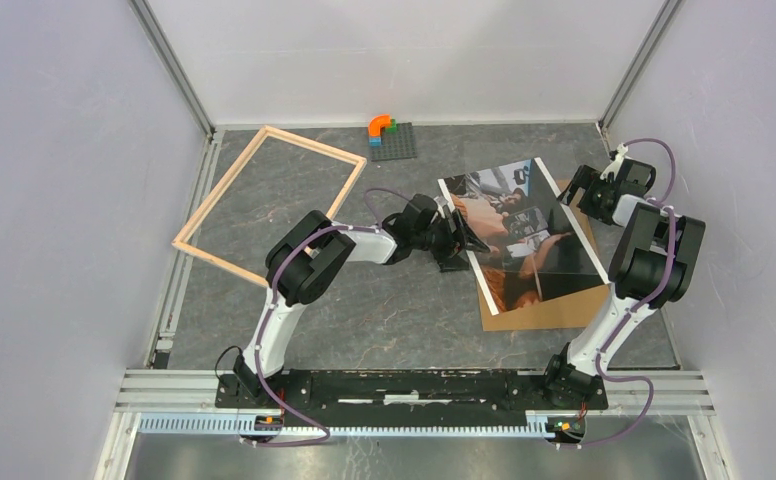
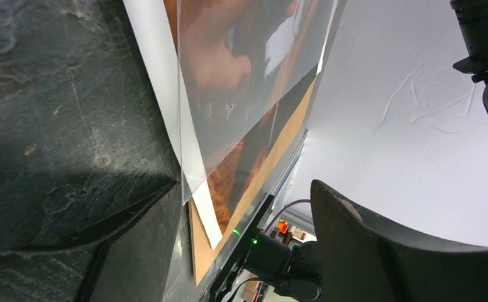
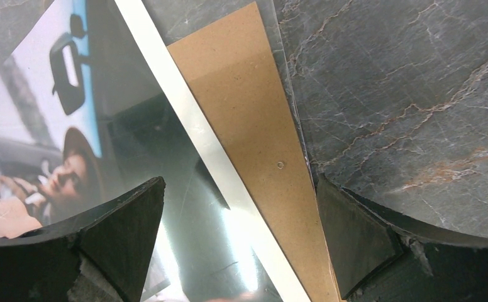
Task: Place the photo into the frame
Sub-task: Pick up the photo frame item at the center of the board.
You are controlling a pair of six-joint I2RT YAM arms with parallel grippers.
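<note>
1. Your left gripper (image 1: 459,240) reaches across the dark, marble-patterned table (image 1: 364,320) to the left long edge of the photo (image 1: 519,230), a large glossy rectangular print of people in dark and orange-brown tones with a white margin strip.
2. In the left wrist view its jaws stand apart, with one finger (image 2: 386,251) on either side of that edge. Nothing is clamped between them.
3. The photo lies flat and skewed on a plain brown rectangular backing board (image 1: 539,310), on the right half of the table. The board shows beyond the photo's near end and beside its far right corner.
4. A clear transparent sheet (image 2: 248,94) rests over the photo. In the left wrist view its edge crosses the white margin.
5. Your right gripper (image 1: 574,188) hovers at the photo's far right corner. In the right wrist view its jaws are spread wide over the margin and the board, gripping nothing.
6. The frame (image 1: 220,186), a thin rectangle of pale light wood with narrow rails, lies flat at the left back of the table, well apart from the photo. The table surface shows through its opening.
7. A small grey studded baseplate (image 1: 396,148) carrying orange, green and blue bricks sits at the back edge.
</note>
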